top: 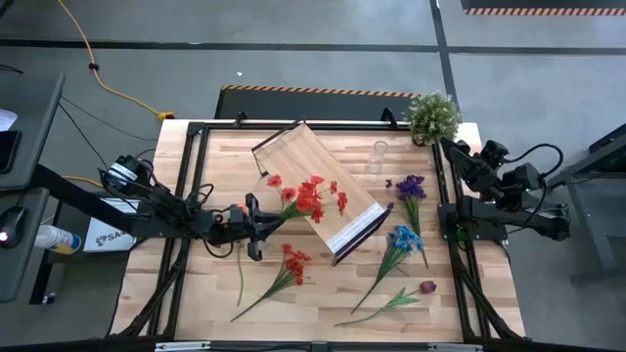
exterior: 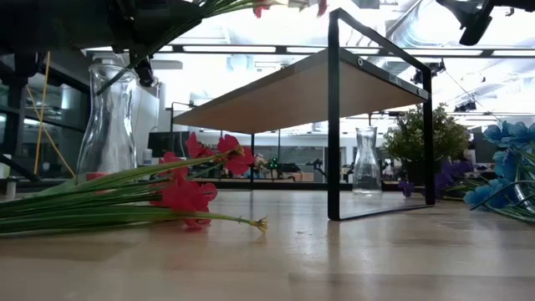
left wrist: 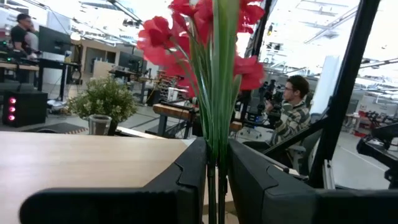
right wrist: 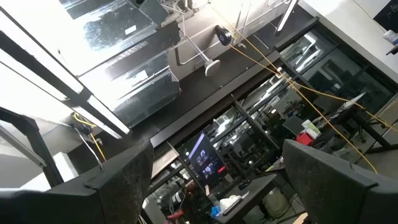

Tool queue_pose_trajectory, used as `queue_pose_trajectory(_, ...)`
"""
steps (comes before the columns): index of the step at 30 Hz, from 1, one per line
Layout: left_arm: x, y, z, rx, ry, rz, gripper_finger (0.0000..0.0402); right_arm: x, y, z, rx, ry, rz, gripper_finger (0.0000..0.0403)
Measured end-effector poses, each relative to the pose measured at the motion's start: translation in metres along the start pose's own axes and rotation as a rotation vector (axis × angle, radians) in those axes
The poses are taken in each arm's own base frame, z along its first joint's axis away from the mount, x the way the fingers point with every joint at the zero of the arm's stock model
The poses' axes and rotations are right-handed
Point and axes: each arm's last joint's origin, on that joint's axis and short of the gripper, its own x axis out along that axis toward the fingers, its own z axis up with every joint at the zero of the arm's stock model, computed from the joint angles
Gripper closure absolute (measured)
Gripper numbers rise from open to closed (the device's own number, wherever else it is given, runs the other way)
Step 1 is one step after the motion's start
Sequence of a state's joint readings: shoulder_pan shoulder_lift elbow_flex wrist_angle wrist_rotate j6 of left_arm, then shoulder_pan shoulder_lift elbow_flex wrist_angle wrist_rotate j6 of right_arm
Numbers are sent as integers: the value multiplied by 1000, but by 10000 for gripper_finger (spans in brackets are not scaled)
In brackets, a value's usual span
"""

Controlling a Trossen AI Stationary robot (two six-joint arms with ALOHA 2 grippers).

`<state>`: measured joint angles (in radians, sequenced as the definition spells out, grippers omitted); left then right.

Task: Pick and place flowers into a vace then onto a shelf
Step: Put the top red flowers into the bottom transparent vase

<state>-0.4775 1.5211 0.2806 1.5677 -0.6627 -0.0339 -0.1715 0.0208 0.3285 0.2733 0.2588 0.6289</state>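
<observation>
My left gripper (top: 262, 227) is at the table's left-middle, shut on a bunch of red flowers (top: 308, 196) whose blooms reach over the tilted wooden shelf (top: 293, 156). More flowers lie flat on the table: red-orange (top: 293, 262), blue (top: 401, 240), purple (top: 409, 188) and dark red (top: 427, 287). A clear glass vase (top: 377, 156) stands upright on the table just past the shelf. My right gripper (top: 462, 156) waits open at the right edge, raised and pointing upward, touching nothing. My left gripper pinches the red flowers' green stems (left wrist: 214, 163) between its two fingers (left wrist: 186, 168), well below the blooms (left wrist: 186, 37). The fingers come level from the table's left and lie across the stems. The bunch is lifted clear and slants up toward the shelf (exterior: 209, 8).
A bushy potted plant (top: 431, 115) stands at the far right corner. The shelf's black frame (exterior: 334, 117) stands upright near the table's middle. In the low view a second glass vase (exterior: 109, 125) shows at the left. People sit in the room beyond (left wrist: 292, 112).
</observation>
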Motion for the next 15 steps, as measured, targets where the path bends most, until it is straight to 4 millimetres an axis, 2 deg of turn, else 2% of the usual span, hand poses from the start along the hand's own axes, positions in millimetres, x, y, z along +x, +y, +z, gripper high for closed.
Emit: queue_pose_trajectory(15,-18,-18,-2,-24,30,77,303,0,0,0,0,3,2,59)
